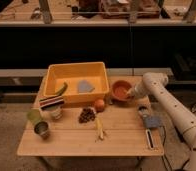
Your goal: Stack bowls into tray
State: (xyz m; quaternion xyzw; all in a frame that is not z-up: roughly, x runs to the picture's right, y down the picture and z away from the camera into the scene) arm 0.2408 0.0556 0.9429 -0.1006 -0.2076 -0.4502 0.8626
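Gripper at the 3 o'clock edge of the orange-red bowl, right up against its rim, maybe touching; open or shut, cannot tell. Bowl resting on the wooden table, just beside the yellow tray at the tray's 3 o'clock. Inside the tray, a green thing and a grey thing. At the bowl's 7 o'clock, an orange fruit, near it.
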